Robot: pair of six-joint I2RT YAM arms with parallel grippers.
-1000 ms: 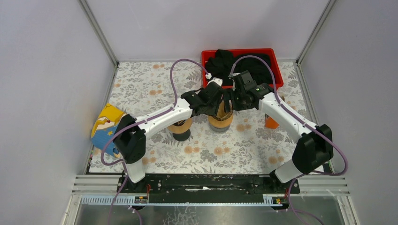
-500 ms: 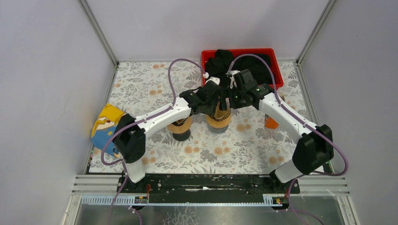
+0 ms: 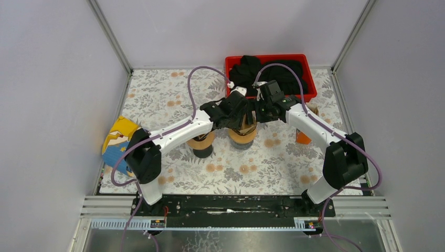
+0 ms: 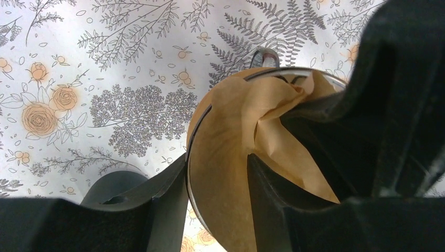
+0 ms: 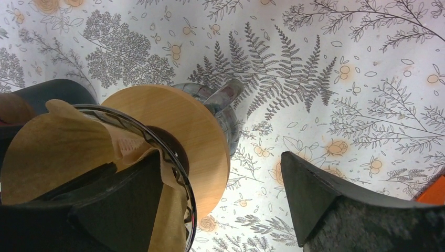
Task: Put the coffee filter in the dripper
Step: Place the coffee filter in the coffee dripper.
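Note:
The glass dripper (image 3: 242, 136) stands on its round wooden base (image 5: 183, 121) at the table's middle. The brown paper coffee filter (image 4: 231, 121) sits crumpled inside it and also shows in the right wrist view (image 5: 47, 147). My left gripper (image 4: 216, 159) is open and straddles the glass rim (image 4: 191, 136), with one finger outside and one inside against the paper. My right gripper (image 5: 219, 157) is wide open, with one finger inside the dripper on the filter and the other out over the table. In the top view both grippers, left (image 3: 244, 116) and right (image 3: 256, 114), meet above the dripper.
A red bin (image 3: 229, 62) full of black cloth stands just behind the grippers. A brown item on a black stand (image 3: 202, 143) sits left of the dripper. An orange object (image 3: 303, 137) lies to the right, and a colourful box (image 3: 119, 143) is at the left wall.
Both grippers stay at the dripper and the right one has shifted slightly left with it. The right arm's elbow has swung inward.

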